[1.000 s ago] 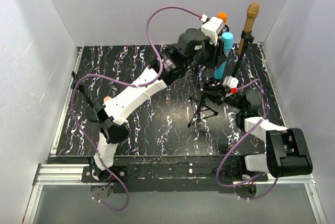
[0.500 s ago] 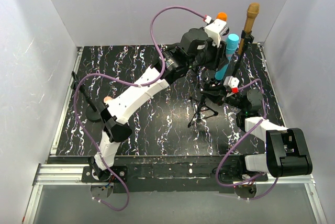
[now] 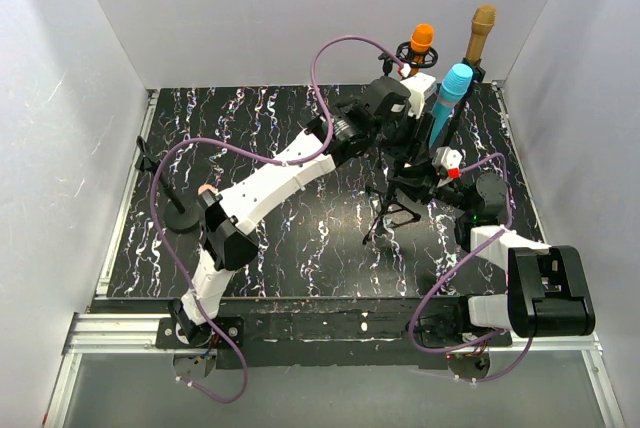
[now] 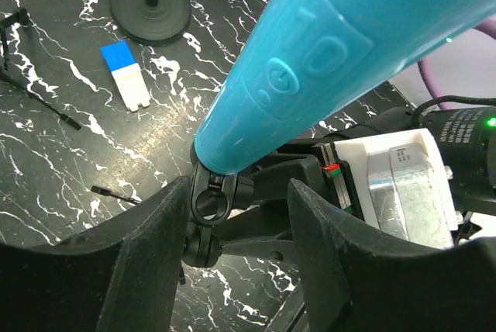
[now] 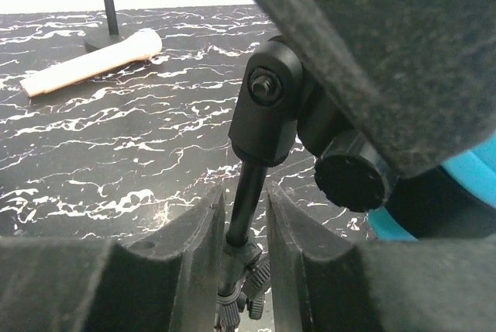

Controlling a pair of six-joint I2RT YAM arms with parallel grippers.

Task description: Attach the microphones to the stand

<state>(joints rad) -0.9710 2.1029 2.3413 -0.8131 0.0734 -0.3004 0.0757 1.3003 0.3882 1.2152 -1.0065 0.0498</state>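
light blue microphone (image 3: 448, 100), seated in stand clip (image 4: 211, 204) (tilted)

On my light blue microphone (image 4: 325, 60) I read raised marks "I O" (perhaps "10"), with a round power sign at their eight o'clock.

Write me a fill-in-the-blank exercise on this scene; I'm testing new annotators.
1. The pale pink-beige microphone lies flat on the ____.
2. The light blue microphone looms largest in the ____ wrist view.
3. The small block is blue and ____.
4. The right gripper straddles a thin stand pole coloured ____.
Missing words: table, left, white, black.
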